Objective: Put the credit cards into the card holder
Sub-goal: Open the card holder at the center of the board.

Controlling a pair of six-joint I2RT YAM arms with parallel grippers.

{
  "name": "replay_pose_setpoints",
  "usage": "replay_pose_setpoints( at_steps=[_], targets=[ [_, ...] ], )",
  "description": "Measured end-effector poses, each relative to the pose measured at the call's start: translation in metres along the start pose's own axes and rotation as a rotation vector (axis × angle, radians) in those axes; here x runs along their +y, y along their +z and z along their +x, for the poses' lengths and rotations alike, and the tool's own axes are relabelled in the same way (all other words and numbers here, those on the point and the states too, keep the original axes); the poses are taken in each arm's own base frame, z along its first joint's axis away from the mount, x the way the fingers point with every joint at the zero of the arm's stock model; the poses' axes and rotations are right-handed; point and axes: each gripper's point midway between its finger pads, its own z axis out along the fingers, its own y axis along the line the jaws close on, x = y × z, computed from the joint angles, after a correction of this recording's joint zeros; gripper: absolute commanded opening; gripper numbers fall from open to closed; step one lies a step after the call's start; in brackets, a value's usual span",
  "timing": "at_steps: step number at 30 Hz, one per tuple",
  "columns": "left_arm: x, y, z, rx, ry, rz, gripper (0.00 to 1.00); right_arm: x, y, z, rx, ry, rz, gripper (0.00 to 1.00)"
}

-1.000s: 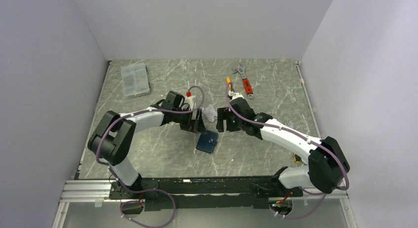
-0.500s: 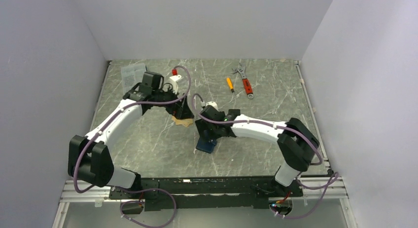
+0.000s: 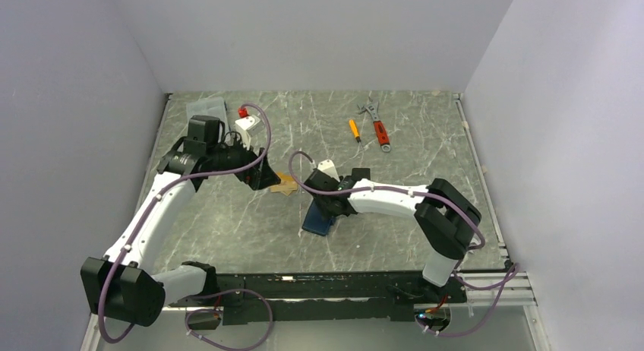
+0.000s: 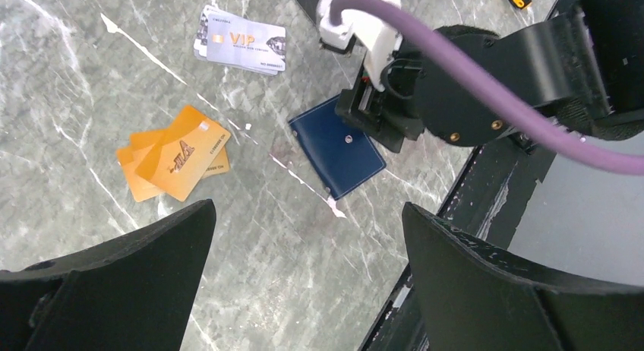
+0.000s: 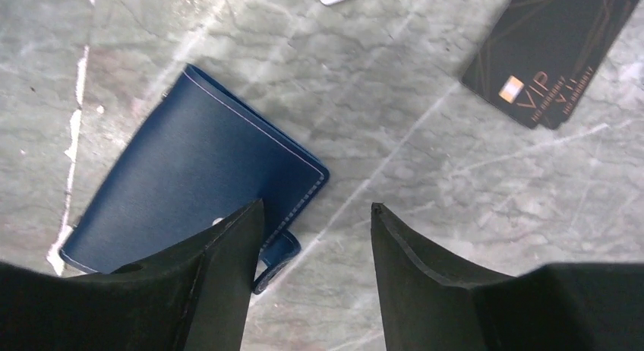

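The closed navy card holder lies flat on the table; it also shows in the left wrist view and the right wrist view. My right gripper is open and empty, low over the holder's snap-tab edge, with its left finger over the holder. Orange-gold cards lie fanned left of the holder. Silvery cards lie beyond them. Black cards lie to the holder's right. My left gripper is open and empty, raised above the table left of the orange cards.
A clear compartment box sits at the back left, partly behind my left arm. A red-handled wrench and a small orange screwdriver lie at the back centre-right. Walls enclose the table on three sides.
My left arm has lifted and drawn back to the left, away from the cards. My right gripper has moved down onto the card holder's edge.
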Motion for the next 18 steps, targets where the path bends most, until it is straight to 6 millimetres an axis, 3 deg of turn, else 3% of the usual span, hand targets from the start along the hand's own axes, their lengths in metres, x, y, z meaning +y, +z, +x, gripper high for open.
replay_pose_setpoints(
  at_steps=[12, 18],
  targets=[
    [0.013, 0.012, 0.038, 0.072, -0.071, -0.035, 0.99, -0.021, -0.012, 0.008, -0.017, 0.017, 0.015, 0.54],
    [0.041, 0.027, 0.049, 0.120, -0.125, -0.109, 0.99, -0.060, -0.014, -0.015, -0.040, 0.100, 0.032, 0.58]
  ],
)
